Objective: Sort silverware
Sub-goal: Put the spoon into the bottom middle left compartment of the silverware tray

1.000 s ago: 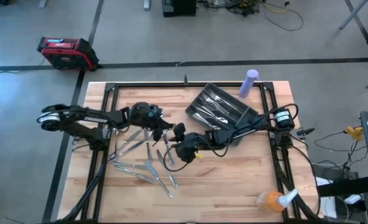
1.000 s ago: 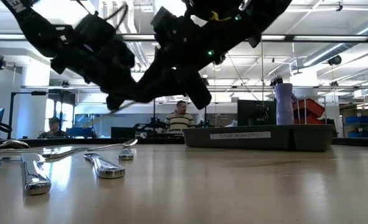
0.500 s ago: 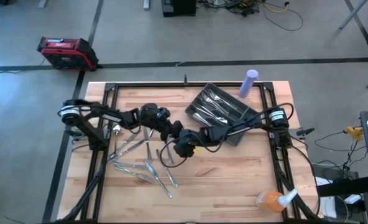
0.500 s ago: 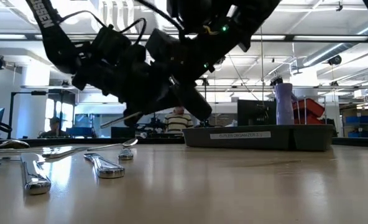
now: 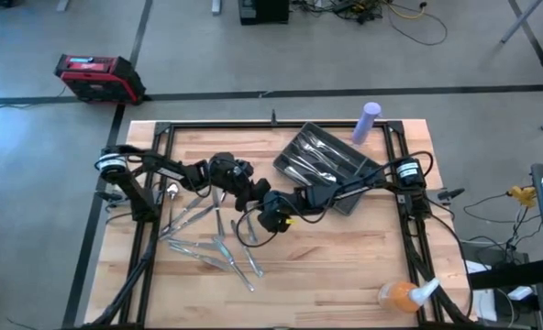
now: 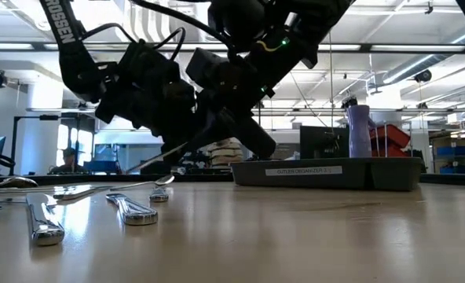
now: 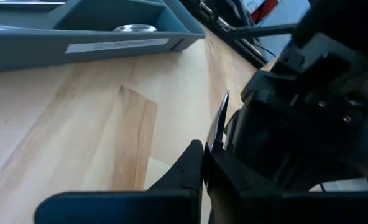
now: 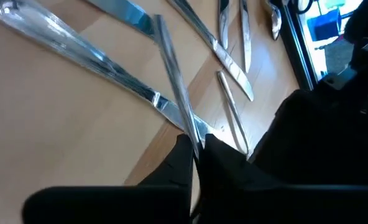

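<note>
Left end effector and right end effector meet mid-bench, raised above surface. Each pinches thin silver utensil between closed fingers; one shared piece or two, cannot tell. Loose silverware scattered beneath left arm; more pieces lie in dark tray.

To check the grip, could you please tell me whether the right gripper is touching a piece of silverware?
Touching. The right wrist view shows the right gripper shut on a slim utensil, whose handle runs straight in between its fingers.
</note>
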Robot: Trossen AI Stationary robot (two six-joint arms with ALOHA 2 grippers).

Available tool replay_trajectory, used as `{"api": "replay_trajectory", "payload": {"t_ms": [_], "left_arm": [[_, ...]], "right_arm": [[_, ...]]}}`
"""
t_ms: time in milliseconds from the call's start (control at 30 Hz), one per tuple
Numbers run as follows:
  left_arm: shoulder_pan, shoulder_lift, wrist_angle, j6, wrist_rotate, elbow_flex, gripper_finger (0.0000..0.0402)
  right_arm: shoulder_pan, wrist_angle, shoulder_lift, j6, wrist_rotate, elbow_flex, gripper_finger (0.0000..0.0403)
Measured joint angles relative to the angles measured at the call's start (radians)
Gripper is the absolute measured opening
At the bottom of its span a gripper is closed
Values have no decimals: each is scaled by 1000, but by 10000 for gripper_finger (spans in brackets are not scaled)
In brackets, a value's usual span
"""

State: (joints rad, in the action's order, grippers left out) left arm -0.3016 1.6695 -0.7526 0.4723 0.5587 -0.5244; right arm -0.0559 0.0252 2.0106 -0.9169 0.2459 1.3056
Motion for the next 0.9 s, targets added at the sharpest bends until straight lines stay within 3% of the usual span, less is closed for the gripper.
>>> {"api": "replay_trajectory", "payload": {"t_ms": [267,367,600,667,833,900], "left_arm": [[-4,-44,2,-90,36,8,14],[-24,-115,-9,-129,80,24,25],[-114,-346,4,-178,49,104,54],[-136,-414,9,-186,15,138,62],[-144,-594,8,-242,-111,245,77],[-146,-652,15,-249,-166,290,81]], "right_arm": [[-7,11,-17,117,7,-1,2],[-8,69,-31,175,30,-12,1],[-5,112,-117,383,23,-8,1],[4,170,-139,470,32,-13,1],[43,308,-260,715,209,-66,0],[62,354,-310,829,233,-120,0]]}}
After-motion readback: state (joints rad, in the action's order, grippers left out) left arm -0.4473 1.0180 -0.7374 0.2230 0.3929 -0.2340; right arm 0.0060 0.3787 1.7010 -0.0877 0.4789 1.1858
